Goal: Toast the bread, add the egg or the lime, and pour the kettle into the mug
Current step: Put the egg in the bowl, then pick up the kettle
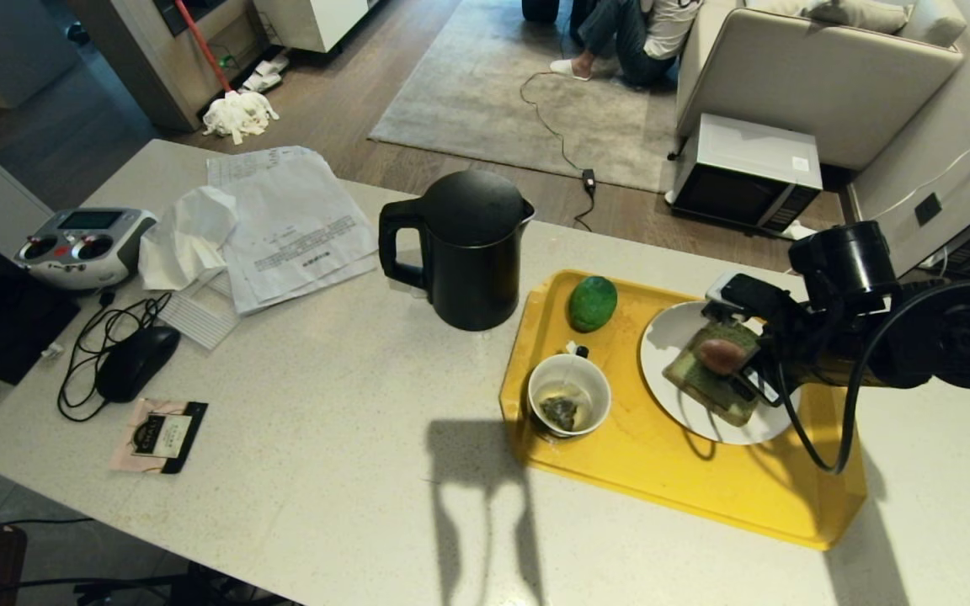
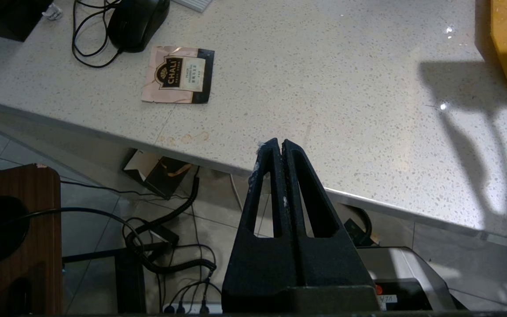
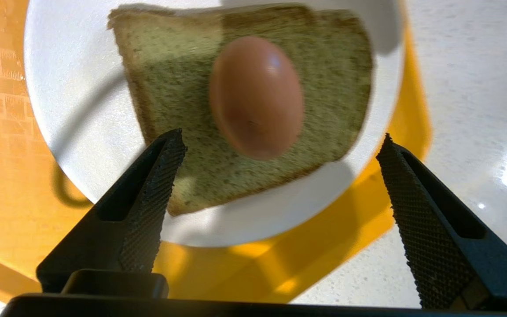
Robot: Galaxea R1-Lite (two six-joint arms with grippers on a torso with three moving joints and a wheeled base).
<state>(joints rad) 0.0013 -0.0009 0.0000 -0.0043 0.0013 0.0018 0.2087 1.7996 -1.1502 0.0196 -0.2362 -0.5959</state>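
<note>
A reddish-brown egg [image 3: 255,97] lies on the pale green slice of bread [image 3: 170,66], which rests on a white plate [image 3: 73,110]. My right gripper [image 3: 282,134] hovers over them, open wide, with nothing between its fingers. In the head view the egg [image 1: 721,356] and bread [image 1: 704,383] sit at the right of the yellow tray [image 1: 670,480]. The dark green lime [image 1: 593,303] lies at the tray's far left corner. The mug [image 1: 569,396], holding a tea bag, stands in front of it. The black kettle [image 1: 468,252] stands on the counter left of the tray. My left gripper [image 2: 280,143] is shut and empty by the counter's near edge.
On the left of the counter are papers [image 1: 291,223], a remote controller [image 1: 85,246], a black mouse [image 1: 138,362] with its cable, and a tea packet [image 1: 161,435]. Beyond the counter a person [image 1: 636,34] sits by a sofa, and a microwave [image 1: 746,172] stands on the floor.
</note>
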